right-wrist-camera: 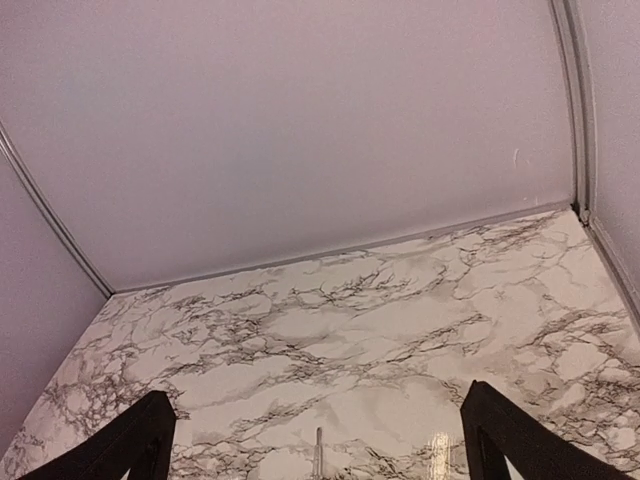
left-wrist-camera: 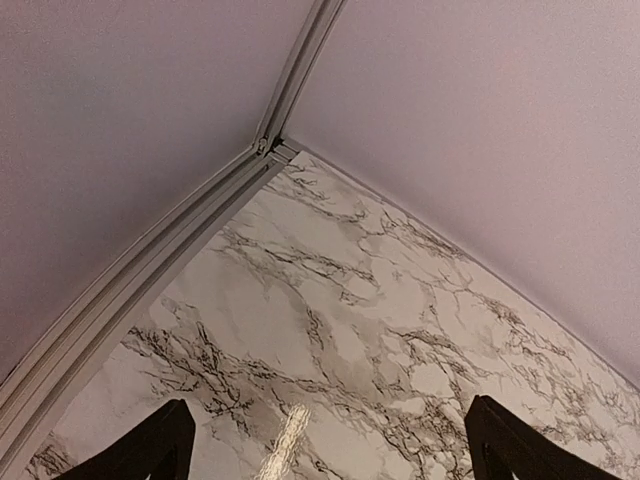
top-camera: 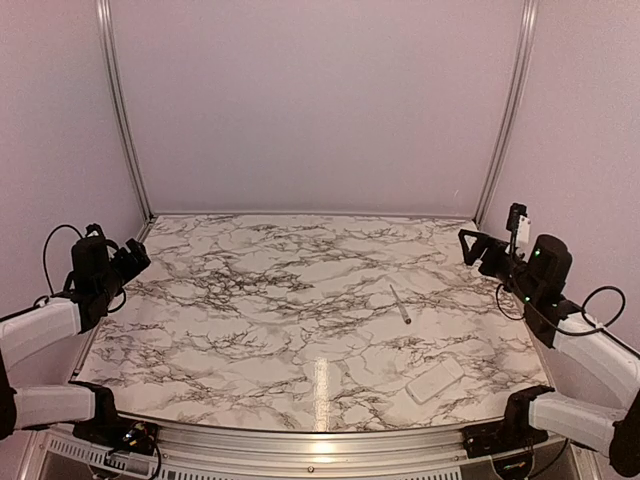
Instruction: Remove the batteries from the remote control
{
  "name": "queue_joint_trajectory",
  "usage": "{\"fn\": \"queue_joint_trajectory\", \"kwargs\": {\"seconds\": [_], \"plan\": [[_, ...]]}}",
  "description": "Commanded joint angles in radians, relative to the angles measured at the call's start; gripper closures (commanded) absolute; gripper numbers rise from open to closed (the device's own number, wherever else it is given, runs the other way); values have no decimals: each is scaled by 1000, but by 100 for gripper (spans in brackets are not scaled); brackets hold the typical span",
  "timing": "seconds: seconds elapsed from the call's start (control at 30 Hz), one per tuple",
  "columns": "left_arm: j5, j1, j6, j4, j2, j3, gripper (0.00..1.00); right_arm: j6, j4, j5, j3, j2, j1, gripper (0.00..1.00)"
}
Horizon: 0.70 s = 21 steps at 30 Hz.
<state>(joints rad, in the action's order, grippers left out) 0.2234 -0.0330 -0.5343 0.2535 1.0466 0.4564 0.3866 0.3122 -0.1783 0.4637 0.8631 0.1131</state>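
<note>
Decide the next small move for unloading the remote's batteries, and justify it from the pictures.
Probably lower the right end effector toward the remote control, which lies flat at the near right of the table, on that arm's side. Both it and the left end effector hang open and empty beside the table's edges; no batteries show yet.

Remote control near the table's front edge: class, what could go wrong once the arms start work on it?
1. The remote control lies flat close to the near edge of the table; a nudge might slide it off.
2. It is white on pale marble, so easily misjudged.
3. The thin rod lies just beyond it; the open right gripper could knock it while reaching.
</note>
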Motion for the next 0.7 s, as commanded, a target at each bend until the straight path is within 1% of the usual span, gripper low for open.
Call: {"fn": "queue_joint_trajectory", "kwargs": {"seconds": [0.0,0.1,0.2,0.27,0.33,0.4,0.47,0.67], "plan": [[-126,-30,7,-70,-54,-31,1,48,-68,-132,10,-6,7,2],[-142,-108,29,-85,-112,-50,1,92,-158,-84,16,-4,8,2],[-90,-224,31,-104,-178,-73,1,130,-277,-62,46,3,15,2],[-84,-281,22,-90,-213,-106,1,146,-347,-63,60,3,34,1],[-81,-320,10,-76,-236,-130,1,179,-428,-27,75,7,70,2],[-77,-351,7,-67,-237,-139,1,216,-545,32,108,21,106,2],[-74,-386,7,-67,-222,-132,1,241,-625,71,125,24,145,1],[-41,-497,-16,-44,-133,-86,1,291,-756,174,112,8,301,2]]}}
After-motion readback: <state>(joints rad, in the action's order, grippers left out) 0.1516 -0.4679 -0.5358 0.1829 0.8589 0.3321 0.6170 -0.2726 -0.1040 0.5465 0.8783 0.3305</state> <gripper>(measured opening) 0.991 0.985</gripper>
